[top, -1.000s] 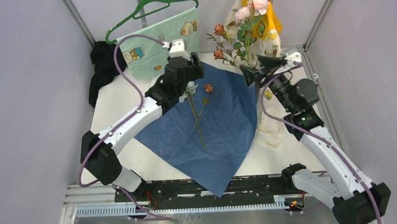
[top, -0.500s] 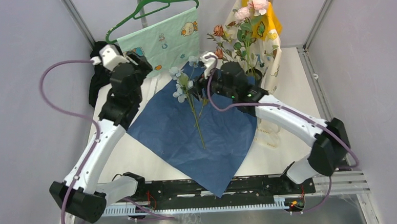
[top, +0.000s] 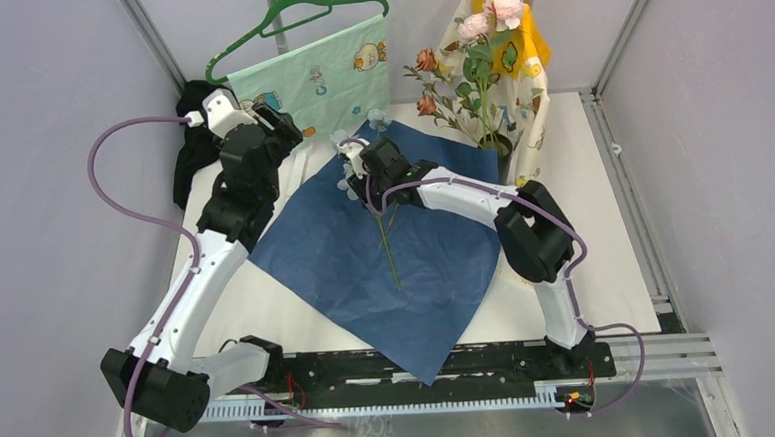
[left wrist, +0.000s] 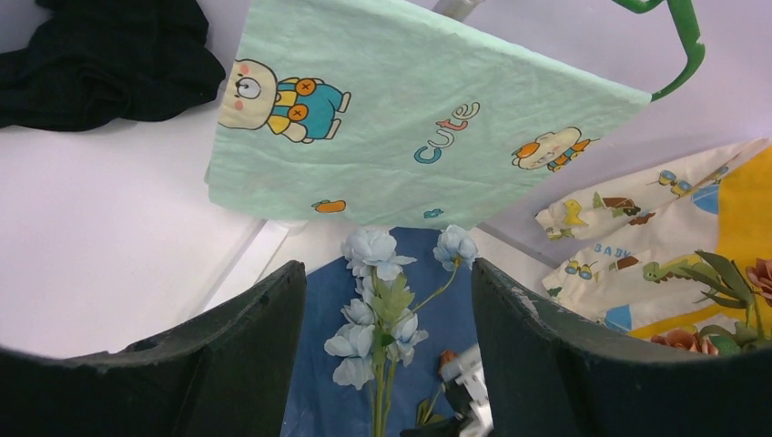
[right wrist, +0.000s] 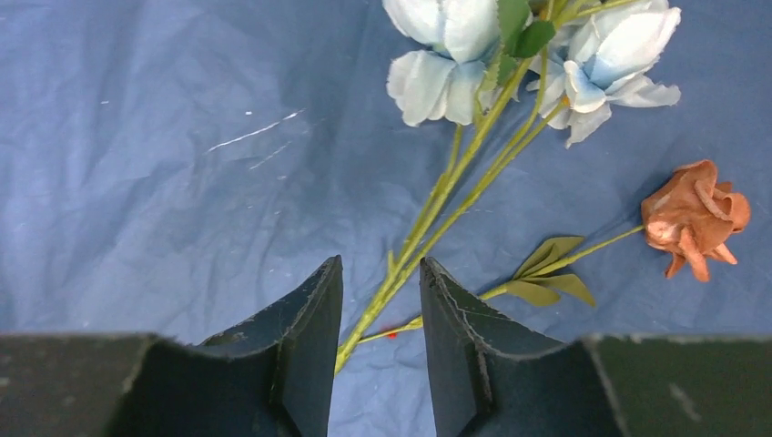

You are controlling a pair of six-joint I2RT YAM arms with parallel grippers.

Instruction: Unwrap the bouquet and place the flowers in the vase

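From above we see the blue wrapping paper (top: 436, 266) spread flat on the white table (top: 606, 267). The vase (top: 501, 145) stands at its far right corner and holds pink and rust flowers (top: 476, 69). Neither wrist camera shows the vase itself.

Only the right wrist view lets us judge the right gripper (right wrist: 380, 269). Its jaws stand narrowly parted astride the green stems of the pale blue spray (right wrist: 446, 55), with a gap on either side, so they are not clamped on them. Beside the spray on the paper lies a single rust bloom (right wrist: 696, 214). In the top view the right arm hides this bloom, leaving only the lower stem and a few blue heads showing.

The left wrist view shows the left gripper (left wrist: 387, 269) spread wide with nothing between its jaws. It is held above the paper's far left corner and looks almost level out over the same spray.

Behind it a mint cartoon-print garment (left wrist: 401, 118) hangs from a green hanger (left wrist: 683, 45). A black cloth heap (left wrist: 100, 55) sits at the far left, and a yellow and white garment (top: 521, 66) hangs behind the vase. Foliage covers most of the vase's body.

A pale crumpled piece (top: 524, 256) lies against the paper's right edge, and we cannot make out what it is.
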